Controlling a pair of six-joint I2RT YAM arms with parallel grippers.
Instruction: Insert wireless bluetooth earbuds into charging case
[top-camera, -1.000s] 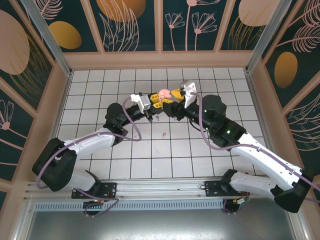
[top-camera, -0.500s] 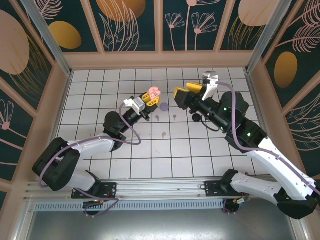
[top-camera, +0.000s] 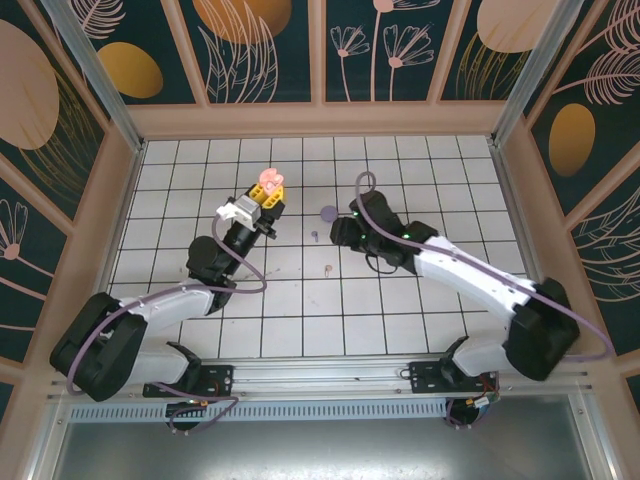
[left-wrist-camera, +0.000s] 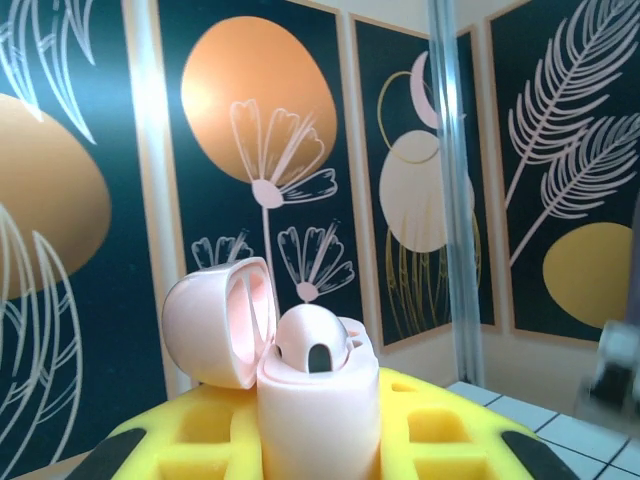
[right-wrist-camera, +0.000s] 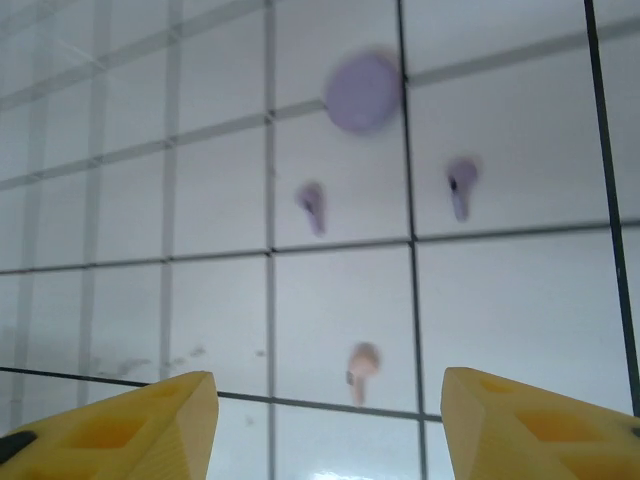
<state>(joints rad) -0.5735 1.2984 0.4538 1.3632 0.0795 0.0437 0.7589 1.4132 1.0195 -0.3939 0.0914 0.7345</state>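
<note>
My left gripper (top-camera: 262, 197) is shut on an open pale pink charging case (left-wrist-camera: 320, 410) and holds it upright above the back-left tiles. Its lid (left-wrist-camera: 215, 325) leans to the left, and one pink earbud (left-wrist-camera: 312, 345) sits in a socket. A second pink earbud (top-camera: 327, 268) (right-wrist-camera: 362, 368) lies loose on the tiles. My right gripper (right-wrist-camera: 328, 425) hovers low just short of it, yellow fingers (right-wrist-camera: 160, 420) open with nothing between them. Two lilac earbuds (right-wrist-camera: 312, 205) (right-wrist-camera: 460, 185) lie beyond it.
A round lilac case (top-camera: 328, 214) (right-wrist-camera: 362, 92) rests on the white tiled floor (top-camera: 300, 310) just behind the lilac earbuds. My right arm's wrist (top-camera: 350, 230) hangs over the tiles right of it. Patterned wall panels and metal posts (top-camera: 95, 75) box in the floor.
The two grippers have parted. My left gripper carried the pink case left and toward the back. My right arm swung away, then dropped low over the tiles beside the lilac case.
</note>
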